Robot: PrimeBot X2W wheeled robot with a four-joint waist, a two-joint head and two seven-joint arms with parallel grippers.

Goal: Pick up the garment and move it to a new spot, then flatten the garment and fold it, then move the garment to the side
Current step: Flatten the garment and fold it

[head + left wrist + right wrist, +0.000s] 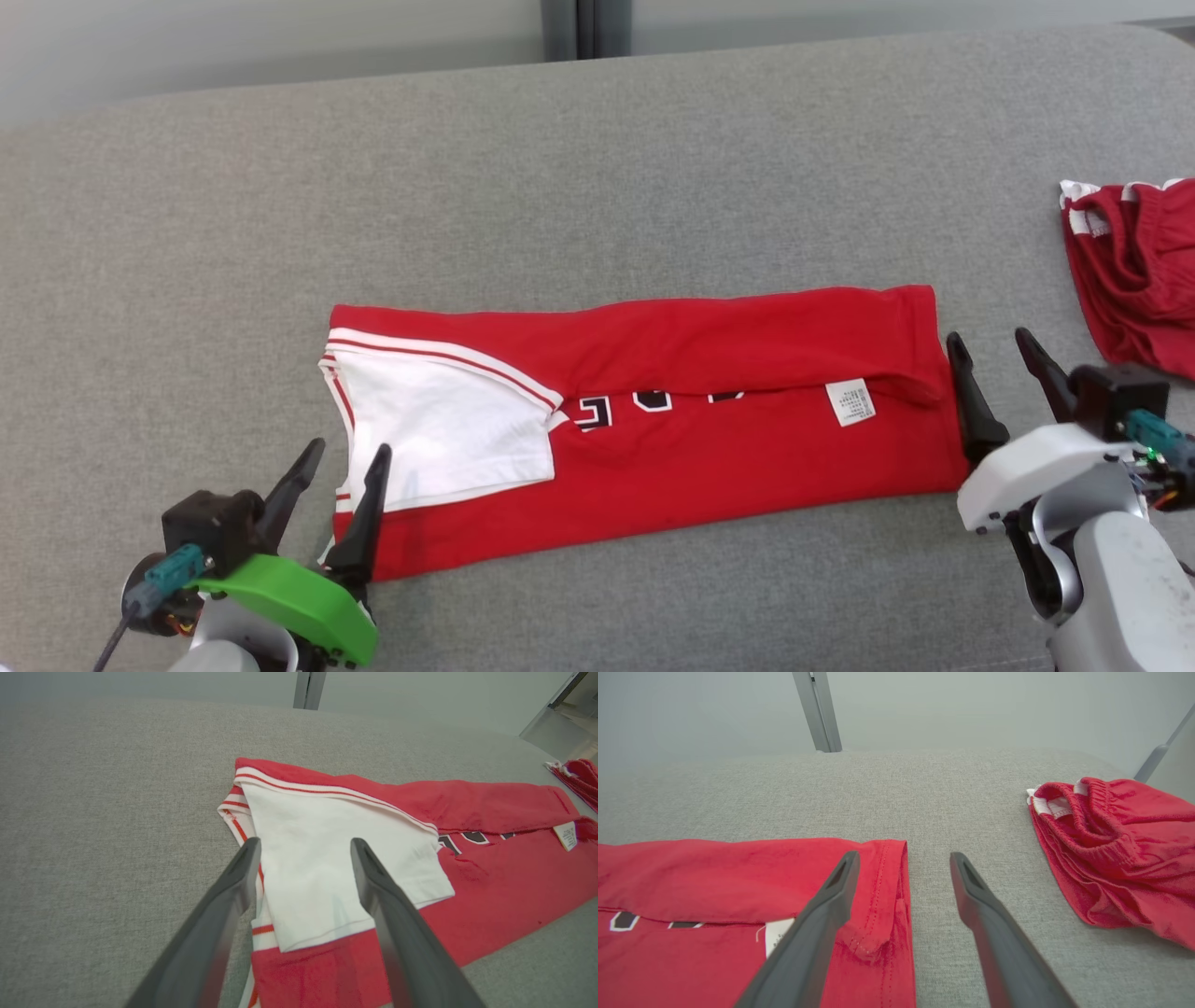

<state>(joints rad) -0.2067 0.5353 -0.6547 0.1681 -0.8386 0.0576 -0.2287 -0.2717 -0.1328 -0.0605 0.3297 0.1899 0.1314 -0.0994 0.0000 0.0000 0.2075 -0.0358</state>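
My left gripper point(350, 450) and right gripper point(988, 338) both gape empty at the ends of the garment point(709, 448), soft and limp, so I'd pinch its near corners.

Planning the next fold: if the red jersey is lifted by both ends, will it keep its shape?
Probably not: the red jersey is thin cloth lying limp, so its middle would likely sag. The folded-over flap may fall open, as nothing pins it. Pushed, it would likely bunch on the coarse grey surface.
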